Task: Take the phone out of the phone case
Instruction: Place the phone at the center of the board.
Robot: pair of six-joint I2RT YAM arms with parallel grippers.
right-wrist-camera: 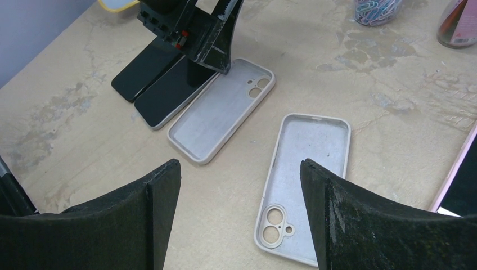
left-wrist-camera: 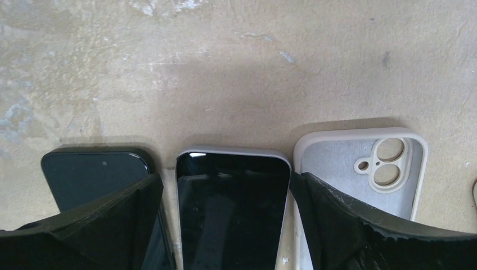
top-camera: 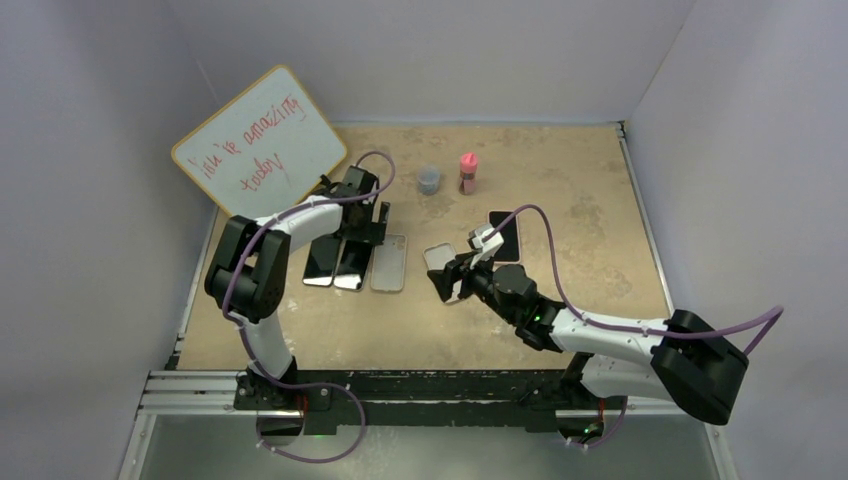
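The left gripper [left-wrist-camera: 225, 180] stands spread, rough black fingers [left-wrist-camera: 112, 225] flanking the glossy phone [left-wrist-camera: 230, 216], which lies on the mottled table [left-wrist-camera: 225, 67] in its pale round-cornered case [left-wrist-camera: 233, 151]; a matte empty case [left-wrist-camera: 343, 169] lies just beside. The right gripper [right-wrist-camera: 239, 166] gapes, holding nothing, above another such shell [right-wrist-camera: 306, 163].

Three phones lay on the counter [top-camera: 580, 180]: a dark phone [top-camera: 320, 260] and a light-rimmed phone [top-camera: 352, 266] left of centre, and a pink-edged phone [top-camera: 508, 238] right of centre. There were two empty cases, a left case [top-camera: 388, 262] and a right case [top-camera: 436, 256]. Two jars stood at upper centre, a grey jar [top-camera: 428, 180] and a pink-lidded jar [top-camera: 467, 173]. One whiteboard [top-camera: 260, 140] was at upper left.
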